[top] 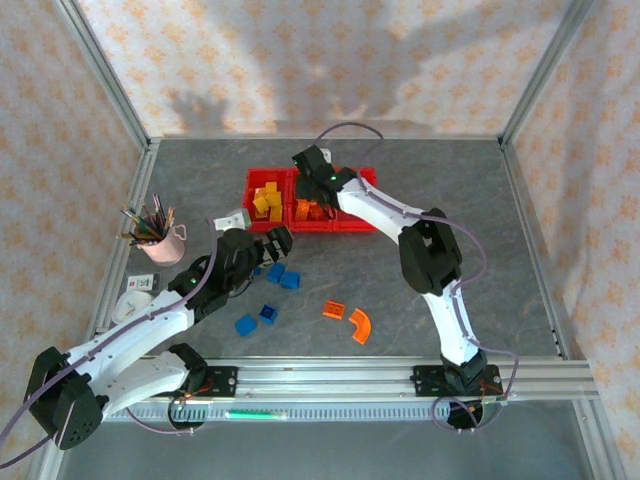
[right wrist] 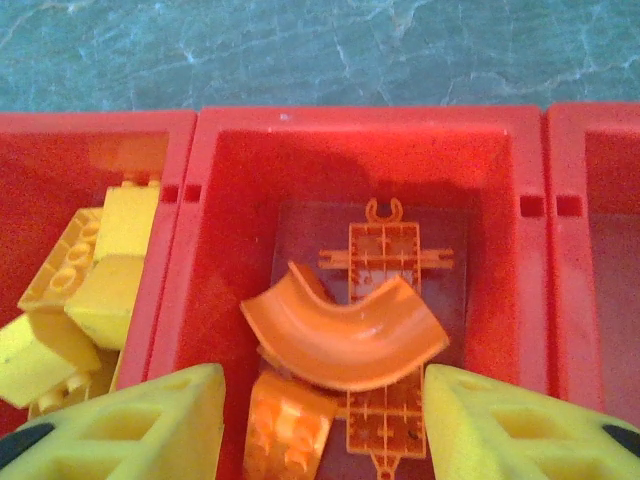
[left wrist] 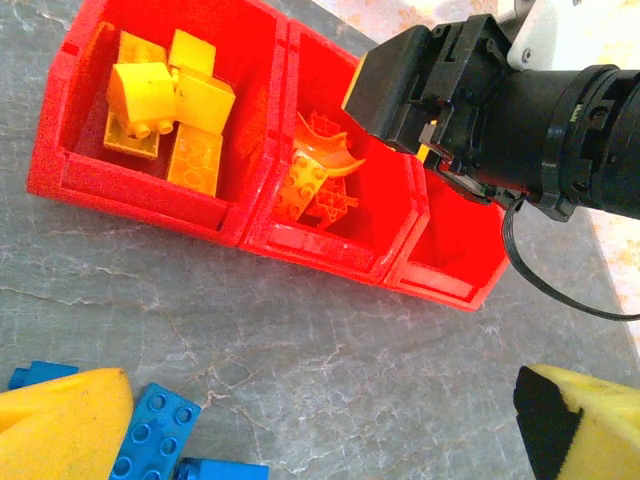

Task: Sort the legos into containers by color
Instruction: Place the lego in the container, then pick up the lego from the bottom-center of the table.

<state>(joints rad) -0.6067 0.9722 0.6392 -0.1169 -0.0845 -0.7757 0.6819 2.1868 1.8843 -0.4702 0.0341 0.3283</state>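
**A:** How far is the sorting?

**B:** More than half, I think. The yellow legos lie in the left of the containers. The right bin looks empty.

**A:** What is left?

**B:** Several blue bricks and two orange pieces on the bench.

**A:** And the arms?

**B:** The right end effector stands open above the middle bin, where an orange arch lies free. The left end effector is wide open and holds nothing.
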